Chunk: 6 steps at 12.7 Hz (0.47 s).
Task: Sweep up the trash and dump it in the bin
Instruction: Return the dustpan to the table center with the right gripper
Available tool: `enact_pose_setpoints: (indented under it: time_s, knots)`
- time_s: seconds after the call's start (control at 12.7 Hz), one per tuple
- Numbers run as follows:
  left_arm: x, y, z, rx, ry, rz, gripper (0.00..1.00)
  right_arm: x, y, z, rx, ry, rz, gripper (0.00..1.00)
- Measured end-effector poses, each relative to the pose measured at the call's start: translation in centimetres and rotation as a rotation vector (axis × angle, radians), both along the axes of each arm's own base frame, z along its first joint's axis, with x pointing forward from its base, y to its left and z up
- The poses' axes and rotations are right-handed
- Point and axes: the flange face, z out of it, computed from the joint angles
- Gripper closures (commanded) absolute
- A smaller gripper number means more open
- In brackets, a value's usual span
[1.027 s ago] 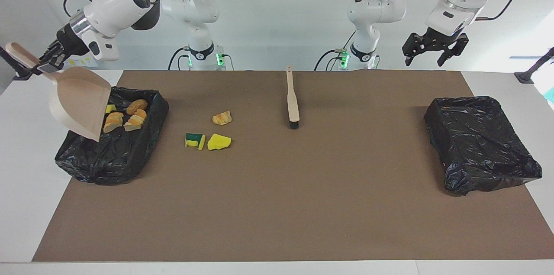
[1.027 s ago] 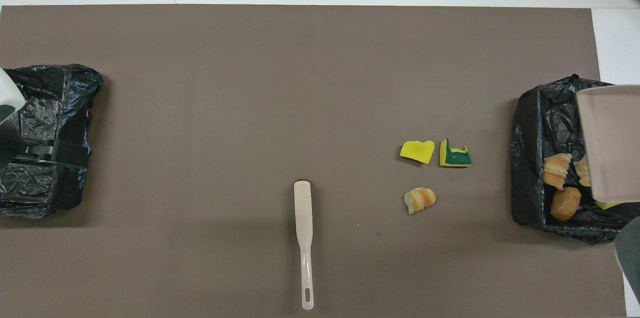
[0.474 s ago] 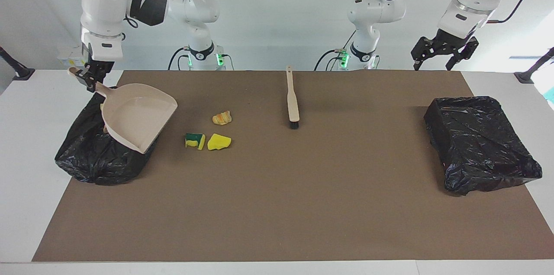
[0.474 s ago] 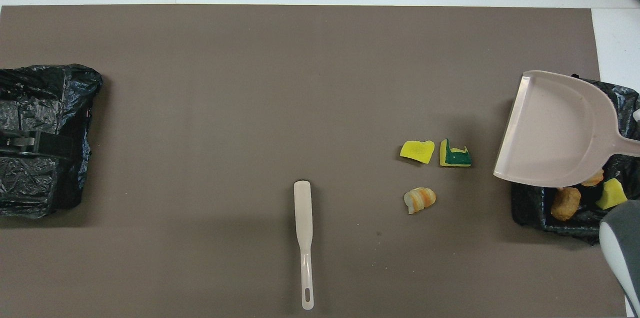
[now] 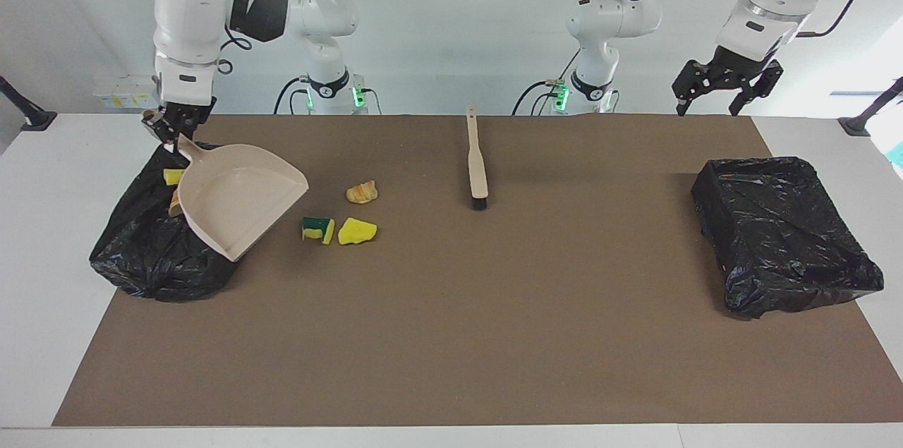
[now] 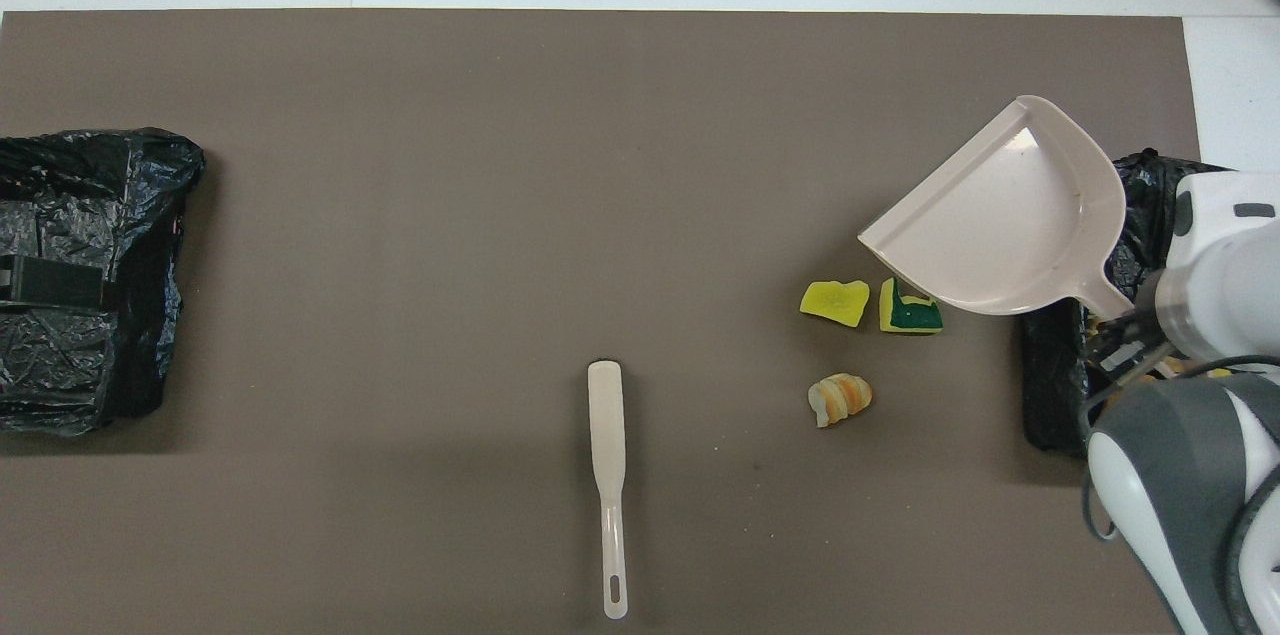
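My right gripper (image 5: 171,129) is shut on the handle of the beige dustpan (image 5: 236,204), held in the air over the black-lined bin (image 5: 141,250) at the right arm's end. The pan's mouth points toward the loose trash and also shows in the overhead view (image 6: 1000,220). On the mat beside the bin lie a green-and-yellow sponge (image 5: 317,228), a yellow sponge chunk (image 5: 357,231) and a bread piece (image 5: 362,192). A yellow scrap (image 5: 171,176) and part of a bread piece show in the bin; the pan hides the rest. My left gripper (image 5: 723,85) waits open, high over the left arm's end.
The beige brush (image 5: 477,166) lies on the brown mat mid-table, bristles away from the robots, and also shows in the overhead view (image 6: 608,455). A second black-lined bin (image 5: 783,233) stands at the left arm's end.
The right arm turned the dustpan from tipped into the bin back to level and swung it toward the loose scraps. The left gripper shifted slightly higher.
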Motion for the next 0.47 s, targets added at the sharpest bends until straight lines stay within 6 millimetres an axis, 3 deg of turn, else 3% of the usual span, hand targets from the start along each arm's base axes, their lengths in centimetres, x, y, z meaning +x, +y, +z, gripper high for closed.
enact_pose_setpoints:
  time_s: [0.47]
  knots:
    - [0.0,0.0,0.0,0.0,-0.003,-0.004,0.0,3.0,11.2,-2.6,0.196,0.032,-0.385,1.0]
